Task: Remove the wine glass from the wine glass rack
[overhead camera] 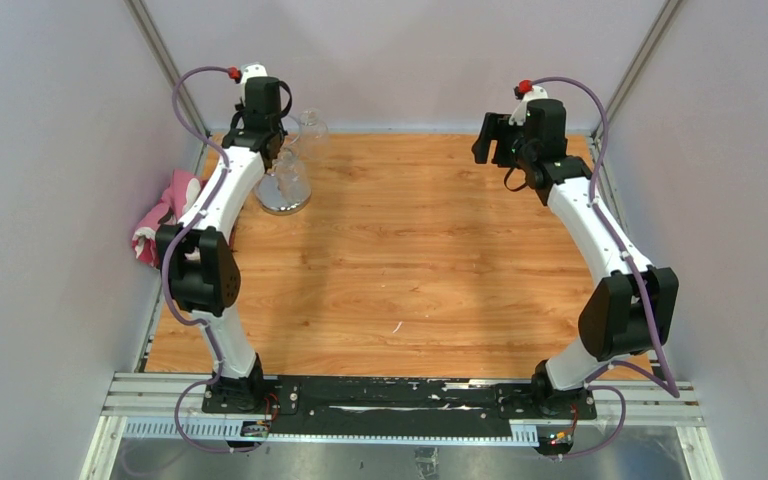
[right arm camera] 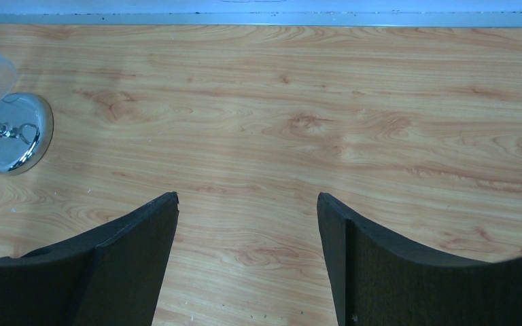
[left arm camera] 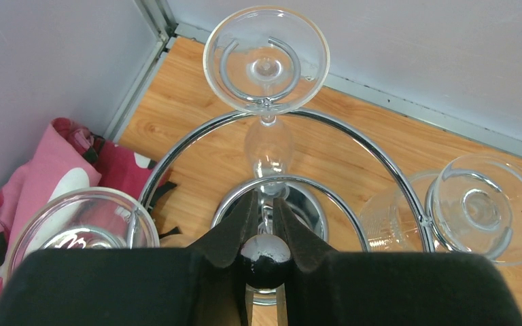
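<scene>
Wine glass rack (overhead camera: 283, 203) at the tabletop's (overhead camera: 410, 260) far left corner, steadied by the left gripper (left arm camera: 265, 197), fingers set almost together on the dark round knob (left arm camera: 265, 252) atop the post and apparently gripping it. Hung upside down in a chrome ring on the rack's far side, foot uppermost: the wine glass (left arm camera: 265, 61), with two more alongside. Near the far edge, right of centre, the right gripper (right arm camera: 247, 197), wide open and empty. Best done by holding the rack firm, closing on the stem and sliding it out through the ring's gap. Shown only from the left wrist: the pinch and the ring openings. Shown from above and from the right wrist: the right gripper well apart from the rack.
</scene>
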Controlling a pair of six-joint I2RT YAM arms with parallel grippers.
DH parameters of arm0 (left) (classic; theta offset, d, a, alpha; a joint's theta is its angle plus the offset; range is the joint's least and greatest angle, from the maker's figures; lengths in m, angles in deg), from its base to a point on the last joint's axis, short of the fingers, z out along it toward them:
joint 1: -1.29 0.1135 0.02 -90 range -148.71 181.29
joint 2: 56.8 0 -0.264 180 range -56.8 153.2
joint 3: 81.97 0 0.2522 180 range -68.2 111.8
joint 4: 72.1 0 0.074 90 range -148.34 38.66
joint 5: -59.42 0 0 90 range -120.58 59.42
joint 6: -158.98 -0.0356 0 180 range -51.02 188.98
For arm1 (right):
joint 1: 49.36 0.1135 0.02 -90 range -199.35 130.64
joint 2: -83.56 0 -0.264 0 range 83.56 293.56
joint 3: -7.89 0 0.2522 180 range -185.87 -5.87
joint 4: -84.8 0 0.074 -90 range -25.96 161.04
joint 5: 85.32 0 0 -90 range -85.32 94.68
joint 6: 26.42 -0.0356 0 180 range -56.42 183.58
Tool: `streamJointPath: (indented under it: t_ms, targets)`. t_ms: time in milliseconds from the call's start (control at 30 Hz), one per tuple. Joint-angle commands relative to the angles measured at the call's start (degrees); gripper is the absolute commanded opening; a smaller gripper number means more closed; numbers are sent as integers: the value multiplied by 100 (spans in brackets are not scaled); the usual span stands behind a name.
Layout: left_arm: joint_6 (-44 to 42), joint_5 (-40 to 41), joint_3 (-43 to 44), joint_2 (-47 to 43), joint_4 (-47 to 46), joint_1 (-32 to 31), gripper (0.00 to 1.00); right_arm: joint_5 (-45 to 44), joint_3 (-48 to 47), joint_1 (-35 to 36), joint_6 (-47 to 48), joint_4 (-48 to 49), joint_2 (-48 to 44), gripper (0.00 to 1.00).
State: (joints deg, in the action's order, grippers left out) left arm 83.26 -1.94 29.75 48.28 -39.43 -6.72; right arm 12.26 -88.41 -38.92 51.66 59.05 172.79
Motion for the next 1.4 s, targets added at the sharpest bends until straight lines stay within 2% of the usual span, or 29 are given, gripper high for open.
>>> streamJointPath:
  t_ms: [0, 400, 667, 1367]
  targets:
    - [-76, 9, -198, -247, 55, -8, 0, 190, 72, -68, -162, 112, 106, 79]
    - [388, -1066, -137, -808, 5, -16, 0, 116, 156, -76, -238, 182, 84, 79]
    - [523, -1406, -28, -1003, 27, -79, 0, 125, 237, -83, -255, 247, 20, 78]
    - [629, -1687, 175, -900, -123, -1250, 0, -288, 552, -195, -171, 249, -547, 74]
